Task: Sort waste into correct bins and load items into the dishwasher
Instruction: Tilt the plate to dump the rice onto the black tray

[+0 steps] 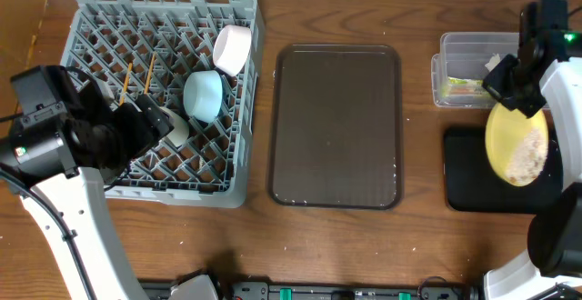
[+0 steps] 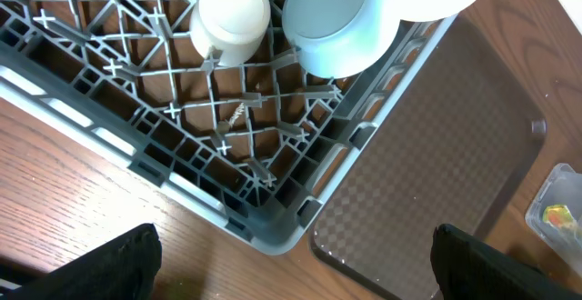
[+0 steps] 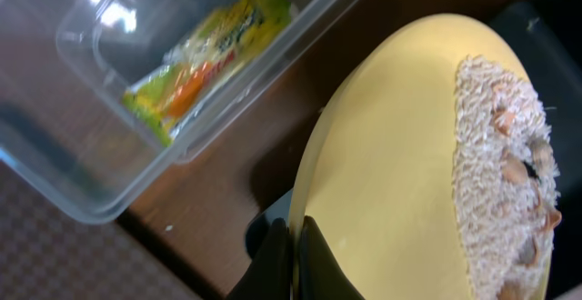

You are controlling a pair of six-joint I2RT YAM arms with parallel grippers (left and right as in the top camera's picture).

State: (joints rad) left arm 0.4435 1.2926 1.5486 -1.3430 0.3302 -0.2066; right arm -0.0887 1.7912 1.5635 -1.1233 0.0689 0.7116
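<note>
**A:** Overhead: the right hand [image 1: 512,98] is clenched on the rim of the yellow plate [image 1: 518,141], which is tilted over the black tray [image 1: 462,186]. The left hand [image 1: 150,118] is spread wide above the dish rack [image 1: 145,0].

**B:** Left wrist cam: the cream cup [image 2: 230,16] and blue bowl [image 2: 338,23] sit in the rack. That hand is grasping nothing.

**A:** Right wrist: rice scraps [image 3: 496,173] are on the plate, and the wrapper [image 3: 214,50] is lying in the clear tub [image 3: 73,182].

With right gripper [image 1: 514,100], holds tilted plate [image 1: 509,132], bearing rice [image 1: 526,162], over black tray [image 1: 464,184] beside tub [image 1: 473,38] containing wrapper [image 1: 462,87]. Poises left gripper [image 1: 150,123] above rack [image 1: 145,9] loaded with blue bowl [image 1: 204,95], white bowl [image 1: 233,49], cup [image 1: 177,129] and chopsticks [image 1: 128,80]. Shows brown tray [image 1: 336,127] between rack and tub.
</note>
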